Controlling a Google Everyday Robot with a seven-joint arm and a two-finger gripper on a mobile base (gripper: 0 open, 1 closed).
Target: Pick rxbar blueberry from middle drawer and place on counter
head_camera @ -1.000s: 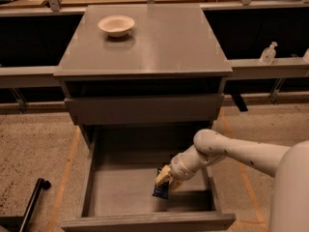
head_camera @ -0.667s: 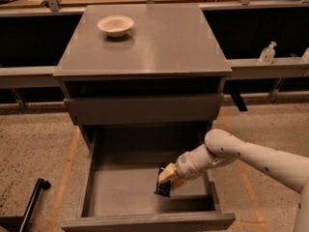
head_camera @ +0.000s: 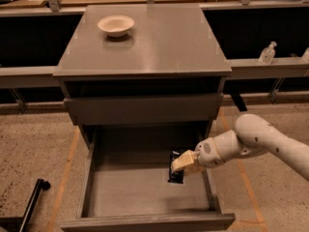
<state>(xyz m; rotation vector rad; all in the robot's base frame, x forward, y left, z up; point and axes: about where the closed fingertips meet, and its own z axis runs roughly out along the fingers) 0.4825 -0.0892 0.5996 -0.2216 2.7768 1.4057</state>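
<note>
The middle drawer [head_camera: 145, 197] stands pulled out below the counter [head_camera: 149, 42]. Above its right side hangs the rxbar blueberry [head_camera: 175, 169], a dark flat bar held upright, lifted off the drawer floor. My gripper [head_camera: 182, 164] is shut on the bar's right edge, its tan fingers [head_camera: 186, 162] pinching it. The white arm reaches in from the right, across the drawer's right wall.
A cream bowl [head_camera: 116, 25] sits at the back left of the counter. A plain drawer front [head_camera: 145, 108] overhangs the back of the open drawer. A clear bottle [head_camera: 267, 53] stands on a ledge at right. A black bar [head_camera: 30, 204] lies on the floor at left.
The arm has drawn up and to the right, raising the bar off the drawer floor and toward the right wall.
</note>
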